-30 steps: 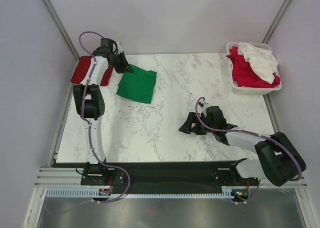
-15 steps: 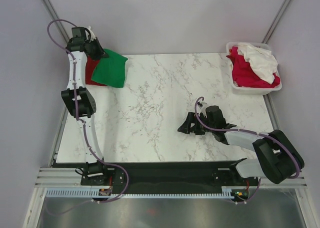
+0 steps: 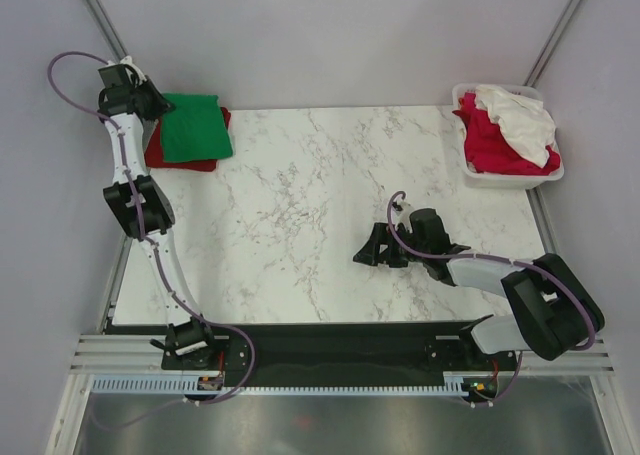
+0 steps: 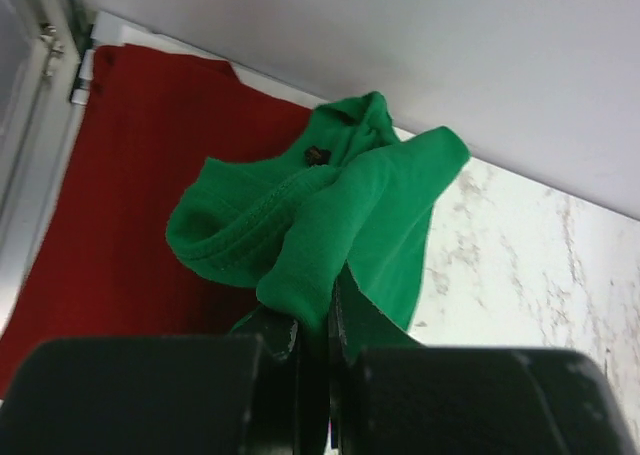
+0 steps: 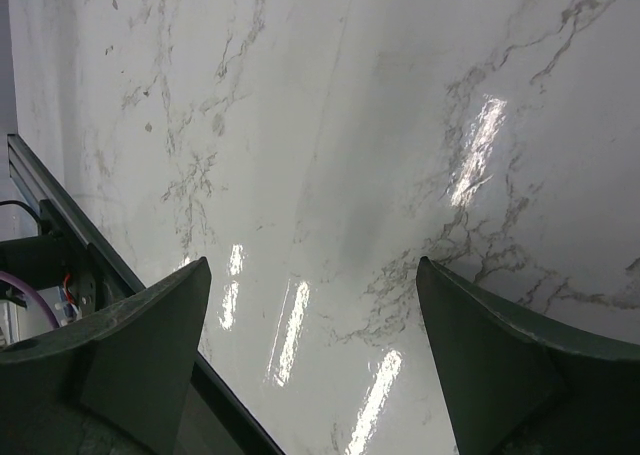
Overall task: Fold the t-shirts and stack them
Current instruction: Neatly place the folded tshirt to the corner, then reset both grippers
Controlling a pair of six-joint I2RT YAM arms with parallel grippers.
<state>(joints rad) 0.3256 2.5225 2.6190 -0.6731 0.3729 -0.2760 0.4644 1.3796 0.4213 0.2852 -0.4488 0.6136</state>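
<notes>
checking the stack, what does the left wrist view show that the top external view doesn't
Only the left wrist view: a close look at the left gripper, jaws shut on a bunched edge of the green shirt. Only the top external view: the basket holding a crimson shirt and a white shirt, and the open right gripper over the table. Both: the green shirt hanging over the dark red shirt at the table's far left corner.
</notes>
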